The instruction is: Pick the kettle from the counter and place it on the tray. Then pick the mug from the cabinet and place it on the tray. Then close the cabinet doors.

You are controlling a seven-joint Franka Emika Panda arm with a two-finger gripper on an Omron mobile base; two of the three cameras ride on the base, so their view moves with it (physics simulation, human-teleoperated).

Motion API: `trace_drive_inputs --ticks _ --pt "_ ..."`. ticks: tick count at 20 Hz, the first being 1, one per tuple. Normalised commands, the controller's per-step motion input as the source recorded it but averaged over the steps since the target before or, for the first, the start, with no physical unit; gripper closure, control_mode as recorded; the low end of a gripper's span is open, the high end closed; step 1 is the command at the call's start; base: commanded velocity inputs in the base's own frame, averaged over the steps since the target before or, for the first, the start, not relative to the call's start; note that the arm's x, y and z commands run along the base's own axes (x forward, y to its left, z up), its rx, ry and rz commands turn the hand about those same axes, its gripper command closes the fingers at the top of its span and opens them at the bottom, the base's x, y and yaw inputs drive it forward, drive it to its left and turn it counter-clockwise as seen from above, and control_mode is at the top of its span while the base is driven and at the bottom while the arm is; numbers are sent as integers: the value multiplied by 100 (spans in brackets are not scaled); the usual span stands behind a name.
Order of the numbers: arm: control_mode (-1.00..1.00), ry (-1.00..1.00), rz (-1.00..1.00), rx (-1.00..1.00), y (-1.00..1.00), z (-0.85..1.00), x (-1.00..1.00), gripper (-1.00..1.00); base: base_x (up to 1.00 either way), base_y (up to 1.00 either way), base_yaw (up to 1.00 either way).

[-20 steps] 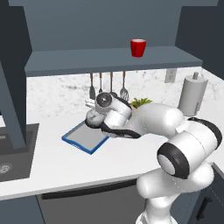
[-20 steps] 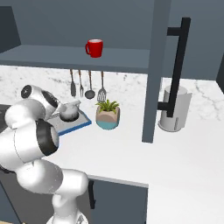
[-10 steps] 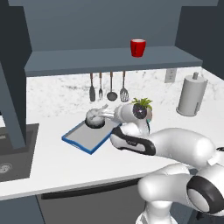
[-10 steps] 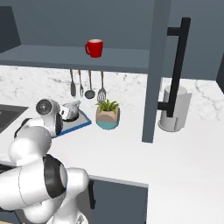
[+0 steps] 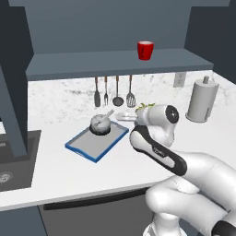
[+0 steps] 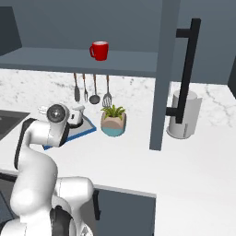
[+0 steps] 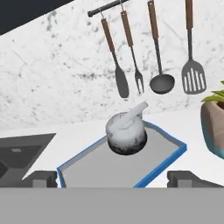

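Observation:
The grey-silver kettle (image 5: 100,124) (image 6: 76,115) (image 7: 126,131) stands upright at the far end of the blue-rimmed tray (image 5: 90,144) (image 6: 87,131) (image 7: 131,168) on the white marble counter (image 5: 69,170). My gripper (image 7: 116,179) (image 5: 124,116) is open and empty, drawn back a short way from the kettle and facing it. The red mug (image 5: 145,50) (image 6: 99,50) sits on the shelf of the dark blue cabinet (image 5: 92,62). Both cabinet doors stand open: the left door (image 5: 14,92) and the right door (image 6: 161,69) with its black bar handle (image 6: 186,69).
A teal-and-tan plant pot (image 6: 113,122) (image 7: 214,127) stands just right of the tray. Utensils (image 5: 113,90) (image 7: 153,57) hang on the back wall. The dark sink (image 5: 14,156) (image 7: 22,151) lies left of the tray. A tall grey cylinder (image 5: 201,100) (image 6: 184,115) stands far right.
The gripper has let go of the kettle and pulled back and to the right. The kettle stays standing on the tray.

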Motion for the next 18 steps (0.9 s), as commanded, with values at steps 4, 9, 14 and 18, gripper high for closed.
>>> trace_drive_inputs --ticks 4,9,14,18 --pt "-100 1 -7 -4 -23 78 -33 -100 0 0 0" --pt "-100 9 -11 -2 -25 77 -31 -100 0 0 0" --pt "-100 13 -20 0 -23 71 -16 -100 0 0 0" --pt "-100 0 -18 -5 -19 67 -10 -100 0 0 0"
